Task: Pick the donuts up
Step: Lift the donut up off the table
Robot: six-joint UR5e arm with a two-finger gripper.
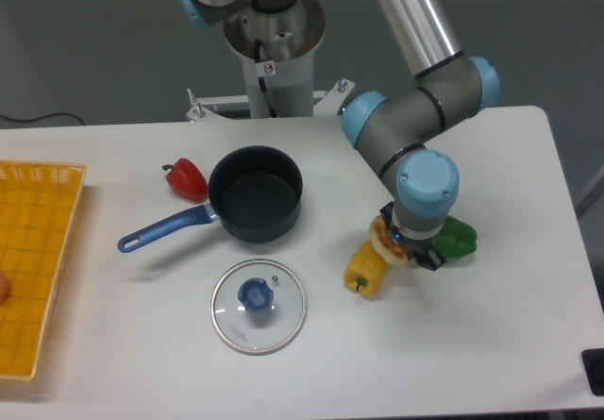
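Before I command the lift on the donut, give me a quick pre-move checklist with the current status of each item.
1. Pincer over the donut: ok, wrist sits directly above it.
2. Fingers closed on the donut: cannot tell, wrist hides them.
3. Yellow pepper free of the grasp: not ok, it touches the donut.
4. Green pepper clear of the pincer: cannot tell, partly hidden behind the wrist.
5. Pot and glass lid out of the way: ok, both well to the side.
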